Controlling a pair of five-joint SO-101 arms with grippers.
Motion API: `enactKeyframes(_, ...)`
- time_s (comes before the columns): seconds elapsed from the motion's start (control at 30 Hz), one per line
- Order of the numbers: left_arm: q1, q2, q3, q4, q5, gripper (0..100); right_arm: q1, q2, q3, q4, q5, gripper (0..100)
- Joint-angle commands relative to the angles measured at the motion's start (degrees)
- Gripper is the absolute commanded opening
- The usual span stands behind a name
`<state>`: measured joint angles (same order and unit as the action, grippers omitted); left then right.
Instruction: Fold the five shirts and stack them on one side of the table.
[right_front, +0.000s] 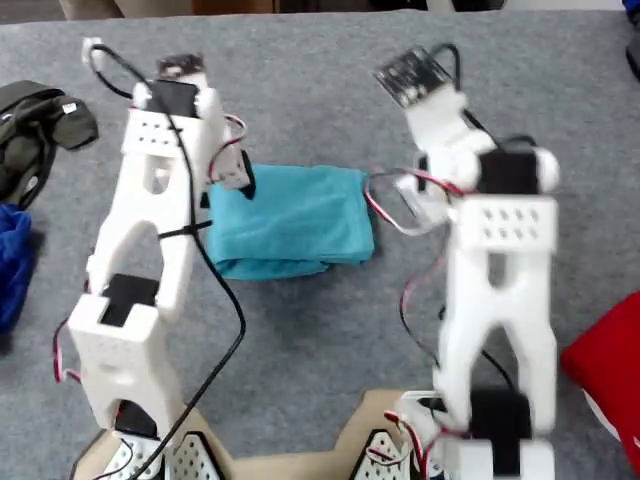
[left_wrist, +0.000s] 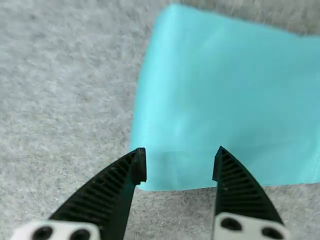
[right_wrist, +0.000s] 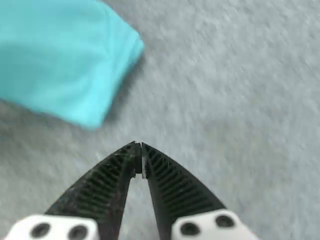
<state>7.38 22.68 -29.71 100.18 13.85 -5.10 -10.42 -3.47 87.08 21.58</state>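
I see folded teal shirt (right_front: 295, 220) flat on surface (right_front: 330, 330), long axis running arm to arm. Left gripper (left_wrist: 180, 162) nearer: fingers apart, straddling shirt edge. Right gripper (right_wrist: 139, 160) fingers together, just off shirt corner

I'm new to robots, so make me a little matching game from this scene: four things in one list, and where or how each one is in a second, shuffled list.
Things:
1. folded turquoise shirt
2. red cloth
3. left gripper
4. right gripper

Places or states:
a. shut, above bare grey table
b. at the table's right side
c. open, at the shirt's edge
d. middle of the table

Pairs: 1-d, 2-b, 3-c, 4-a.
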Motion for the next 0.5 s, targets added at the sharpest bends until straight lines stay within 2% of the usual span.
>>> enactKeyframes(0.0, 1.8, 2.2, 0.2, 0.4, 0.4, 23, -4.3, 13.0, -15.0, 0.8, -3.7, 1.2)
enactKeyframes(0.13, 0.6, 7.6, 0.5, 0.4, 0.0, 20, -8.0, 26.9, -33.0, 6.4, -6.3, 1.2)
enactKeyframes(0.2, -0.7, 10.5, 0.5, 0.4, -0.7, 13, -9.7, 33.0, -42.2, 9.8, -6.9, 1.2)
enactKeyframes(0.3, -2.5, 15.3, 0.6, 0.4, -6.2, 1, -12.2, 41.9, -54.1, 14.8, -6.9, 1.2)
enactKeyframes(0.37, -3.3, 18.2, 1.8, 0.4, -8.0, 3, -13.0, 46.9, -58.9, 15.2, -6.9, 1.1)
enactKeyframes(0.47, -4.7, 21.5, 3.5, 0.4, -8.6, 2, -13.1, 51.5, -61.9, 15.1, -9.0, 0.7)
